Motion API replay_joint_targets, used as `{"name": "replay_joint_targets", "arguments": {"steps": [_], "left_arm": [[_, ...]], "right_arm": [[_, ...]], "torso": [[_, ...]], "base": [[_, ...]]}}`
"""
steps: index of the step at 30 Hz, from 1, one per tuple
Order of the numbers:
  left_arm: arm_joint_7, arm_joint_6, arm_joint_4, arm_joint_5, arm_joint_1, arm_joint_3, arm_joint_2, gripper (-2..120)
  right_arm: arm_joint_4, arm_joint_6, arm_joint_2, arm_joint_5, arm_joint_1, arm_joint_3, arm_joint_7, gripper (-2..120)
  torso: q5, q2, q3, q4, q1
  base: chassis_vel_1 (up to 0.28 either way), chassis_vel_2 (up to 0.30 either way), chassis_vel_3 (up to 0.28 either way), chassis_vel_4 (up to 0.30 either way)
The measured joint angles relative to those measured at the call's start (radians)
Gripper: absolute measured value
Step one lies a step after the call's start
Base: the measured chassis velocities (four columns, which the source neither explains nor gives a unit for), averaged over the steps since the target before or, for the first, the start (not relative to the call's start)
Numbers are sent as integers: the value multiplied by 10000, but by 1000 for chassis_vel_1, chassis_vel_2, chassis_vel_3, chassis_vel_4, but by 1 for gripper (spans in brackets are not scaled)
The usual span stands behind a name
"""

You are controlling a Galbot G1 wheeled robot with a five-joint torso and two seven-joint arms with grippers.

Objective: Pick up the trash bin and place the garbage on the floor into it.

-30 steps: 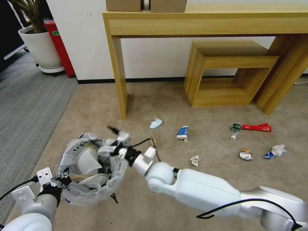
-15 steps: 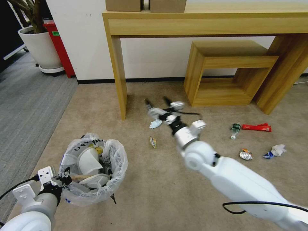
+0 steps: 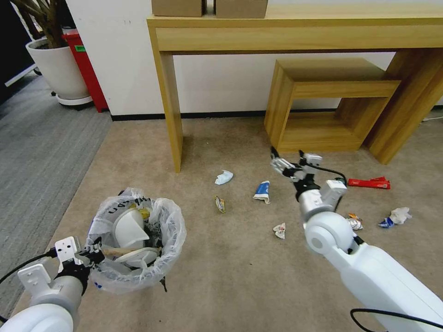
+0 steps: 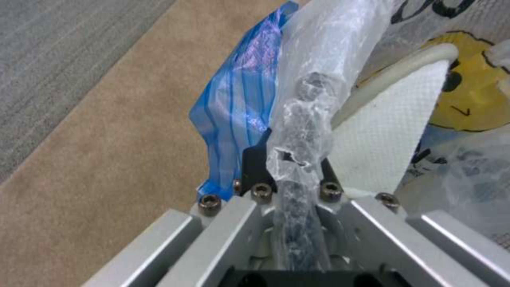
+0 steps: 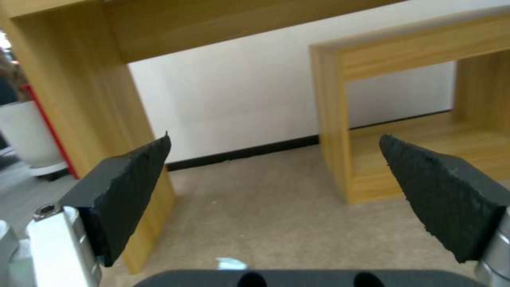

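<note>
The small round dark trash bin lined with a crinkly translucent white bag (image 3: 136, 244) hangs at seven o'clock in the head view, above the beige short-pile carpet floor (image 3: 221, 272), held by the left gripper (image 3: 85, 258), whose jaws are clamped on the bag-covered rim at the bin's near edge. The right gripper (image 3: 290, 162) is raised at three o'clock, jaws spread wide and empty, pointing toward the wall. Scattered garbage lies below and around it: a blue-white wrapper (image 3: 262, 191), a crumpled white scrap (image 3: 279, 230), a crushed can (image 3: 354, 222) and a long red packet (image 3: 369, 183). The main risk is the bin: the hold seems to be on a thin rim through slippery film, so a swing of the arm could tilt it and spill the white papers already inside. The low light-wood shelf unit (image 3: 323, 106) and the leg of the light-wood desk (image 3: 171, 106) stand close to the litter, so a careless reach might strike them.
</note>
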Motion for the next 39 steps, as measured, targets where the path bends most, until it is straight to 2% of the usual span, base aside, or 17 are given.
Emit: {"name": "replay_joint_targets", "arguments": {"steps": [12,23,27,33,39], "left_arm": [[33,21,16,131,28,36,-192,0],[53,-57,-27,198,132,-8,-234,0],[57,-86,-50,205,141,-32,-244,0],[59,-108,-53,207,155,-48,-262,0],[60,-181,-60,252,199,-68,-270,0]], "right_arm": [[-39,394,113,-1562,-1058,705,-115,100],[-52,358,334,-1912,-1213,671,-210,100],[-51,357,339,-1944,-1214,647,-291,95],[-56,375,326,-1973,-1110,581,-356,100],[-52,380,321,-1974,-1062,539,-377,99]], "torso": [[-2,0,1,1,0],[-2,0,0,1,0],[-3,0,1,0,0],[-3,0,2,2,0],[-3,0,2,1,0]], "base": [[0,0,0,0],[-15,6,9,-12],[-66,55,68,-54],[-83,78,89,-66],[-62,48,50,-49]]}}
